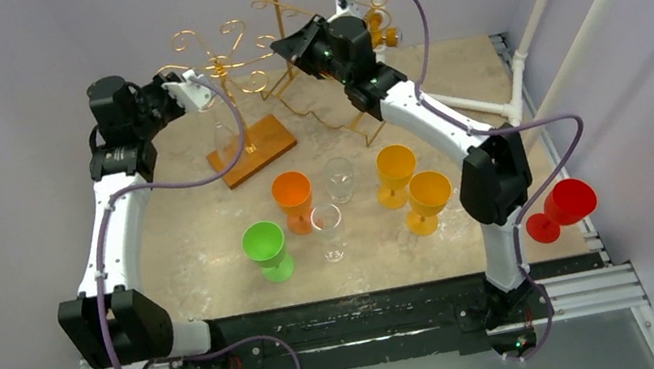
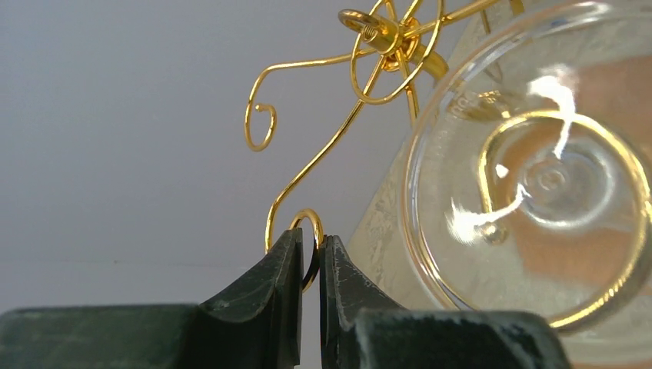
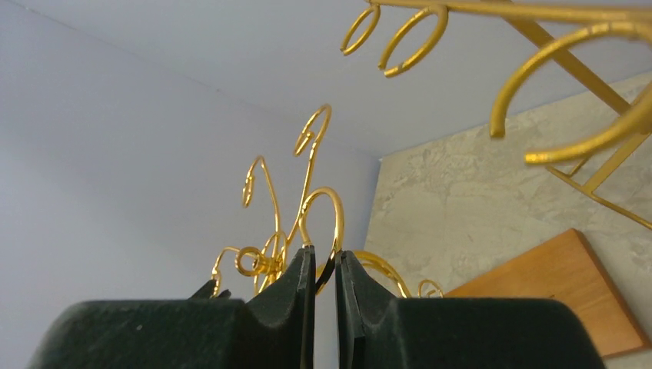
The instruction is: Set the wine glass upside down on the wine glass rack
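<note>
Left gripper (image 2: pixel 310 247) is pinching a gold curl (image 2: pixel 307 217) of the wine glass rack (image 2: pixel 384 34), jaws nearly closed, probably steadying it; just right, the clear wine glass (image 2: pixel 538 177) is hanging upside down. Right gripper (image 3: pixel 325 261) is likewise nipping another hook (image 3: pixel 327 206).

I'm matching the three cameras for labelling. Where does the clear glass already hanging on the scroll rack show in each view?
Top external: the hanging clear glass is upper left of centre, under the gold scroll rack and over its wooden base.
Left wrist: it fills the right side, foot toward the camera.
Right wrist: not in it.
Shared landmark: the rack's gold curls, in all three views.
</note>
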Robot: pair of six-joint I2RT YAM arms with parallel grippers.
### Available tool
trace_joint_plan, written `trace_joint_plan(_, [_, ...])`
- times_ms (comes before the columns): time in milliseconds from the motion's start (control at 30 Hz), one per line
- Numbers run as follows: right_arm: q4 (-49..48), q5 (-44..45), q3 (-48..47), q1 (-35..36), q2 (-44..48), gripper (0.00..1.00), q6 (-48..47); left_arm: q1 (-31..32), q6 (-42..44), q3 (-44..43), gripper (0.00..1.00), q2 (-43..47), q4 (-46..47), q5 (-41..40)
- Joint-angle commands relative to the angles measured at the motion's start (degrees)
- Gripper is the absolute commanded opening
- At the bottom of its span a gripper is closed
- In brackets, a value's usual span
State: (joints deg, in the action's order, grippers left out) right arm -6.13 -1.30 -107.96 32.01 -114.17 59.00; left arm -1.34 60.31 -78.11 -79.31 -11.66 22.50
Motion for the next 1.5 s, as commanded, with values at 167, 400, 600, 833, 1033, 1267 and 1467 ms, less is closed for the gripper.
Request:
trace_joint_plan(167, [-1.04, 1.21, 9.98, 6.49, 8.41, 0.09, -1.17, -0.55, -6.64, -6.62, 0.00, -5.72, 9.42, -0.45])
trace_joint_plan(400, [-3.88, 3.49, 18.70, 7.59, 12.12, 0.13, 3.10, 0.45, -5.96, -9.64, 0.00, -9.46, 8.19, -0.52])
trace_joint_plan(600, [-3.92, 3.35, 19.01, 8.84, 12.42, 0.16, 3.22, 0.88, -5.08, -13.41, 0.00, -12.34, 5.78, -1.16])
trace_joint_plan(833, [-2.48, 3.71, 17.73, 8.87, 11.90, 0.19, 3.05, 0.83, -1.62, -9.89, 0.33, -8.51, 4.78, -3.38])
trace_joint_plan(1033, [-1.57, 3.59, 17.24, 8.91, 11.71, 0.21, 3.40, -1.11, -2.04, -8.36, 0.53, -4.41, 3.85, -5.07])
trace_joint_plan(1267, [-0.38, 2.71, 14.58, 8.89, 10.46, 0.26, 2.87, -2.71, -6.57, -10.87, 0.75, -3.03, 3.96, -10.57])
trace_joint_plan(1467, [1.11, 2.71, 12.68, 8.57, 9.16, 0.27, 2.87, -3.03, -11.58, -14.14, 0.77, -4.28, 6.92, -16.37])
